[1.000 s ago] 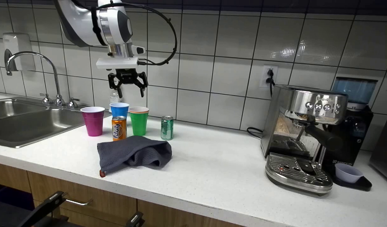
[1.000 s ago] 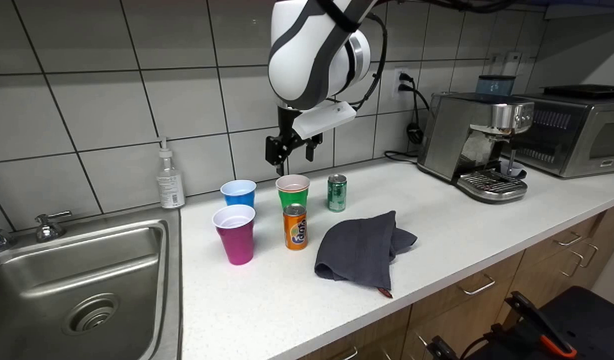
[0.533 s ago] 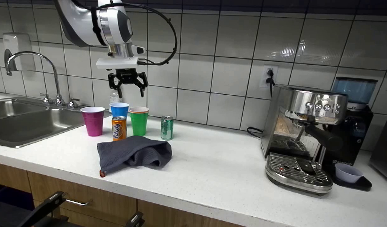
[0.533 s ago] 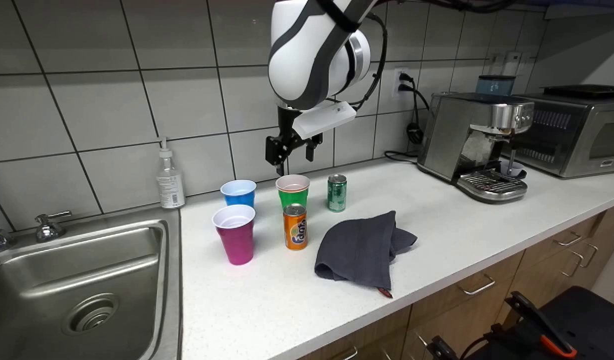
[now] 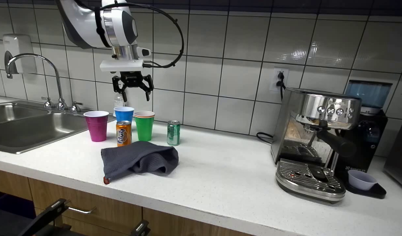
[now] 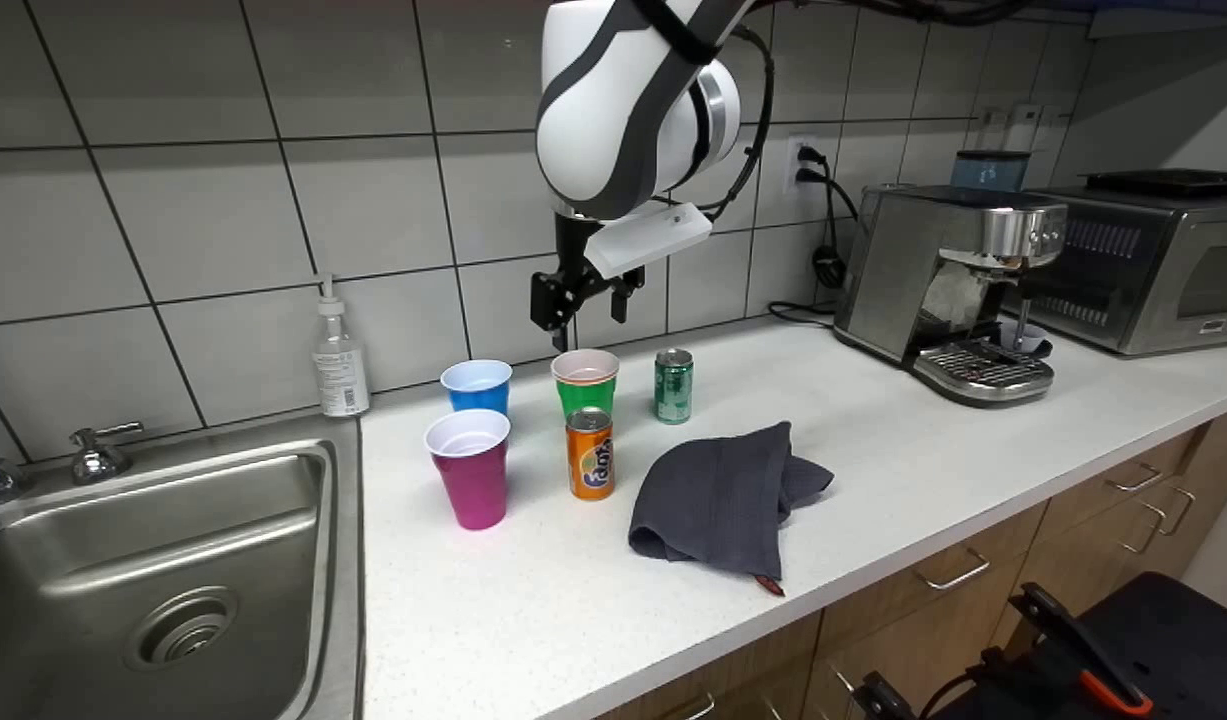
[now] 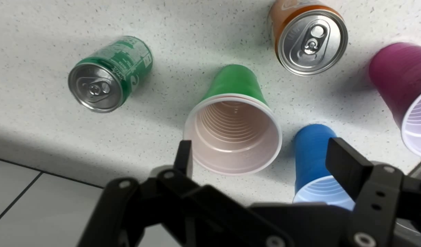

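Above the green cup on the counter, hovers with gripper fingers wide apart. Inside that cup, looks pinkish and ribbed. Nearby, has green can, orange can and blue cup, pale inside; farther out, magenta cup, likewise pale within.

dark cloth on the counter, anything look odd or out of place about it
The dark cloth lies rumpled, and a small reddish tip sticks out at its edge. It looks odd because the colour doesn't match; I cannot tell what it is.
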`<state>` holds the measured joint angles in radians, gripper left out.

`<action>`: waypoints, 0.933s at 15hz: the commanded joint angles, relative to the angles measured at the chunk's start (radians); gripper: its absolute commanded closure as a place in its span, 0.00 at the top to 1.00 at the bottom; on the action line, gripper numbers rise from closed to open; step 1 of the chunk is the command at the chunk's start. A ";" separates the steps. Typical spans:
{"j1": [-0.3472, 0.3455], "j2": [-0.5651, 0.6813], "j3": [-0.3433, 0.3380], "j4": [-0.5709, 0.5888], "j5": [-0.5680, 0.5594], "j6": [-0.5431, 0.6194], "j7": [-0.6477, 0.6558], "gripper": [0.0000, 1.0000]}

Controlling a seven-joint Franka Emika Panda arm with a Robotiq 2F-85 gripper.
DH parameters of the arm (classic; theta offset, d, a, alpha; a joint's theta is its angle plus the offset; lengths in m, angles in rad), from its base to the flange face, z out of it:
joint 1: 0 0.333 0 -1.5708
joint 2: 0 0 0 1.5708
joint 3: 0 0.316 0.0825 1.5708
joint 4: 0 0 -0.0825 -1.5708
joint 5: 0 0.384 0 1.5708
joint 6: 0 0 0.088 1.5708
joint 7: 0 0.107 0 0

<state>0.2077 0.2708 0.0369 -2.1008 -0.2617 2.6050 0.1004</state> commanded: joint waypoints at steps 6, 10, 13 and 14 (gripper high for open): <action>-0.009 -0.001 0.009 0.001 -0.002 -0.003 0.000 1.00; -0.007 0.001 0.008 0.007 0.001 -0.009 0.012 1.00; 0.000 0.000 0.004 0.018 -0.001 -0.026 0.045 1.00; 0.004 0.001 0.001 0.021 -0.008 -0.030 0.060 1.00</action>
<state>0.2078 0.2712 0.0370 -2.1008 -0.2617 2.6046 0.1166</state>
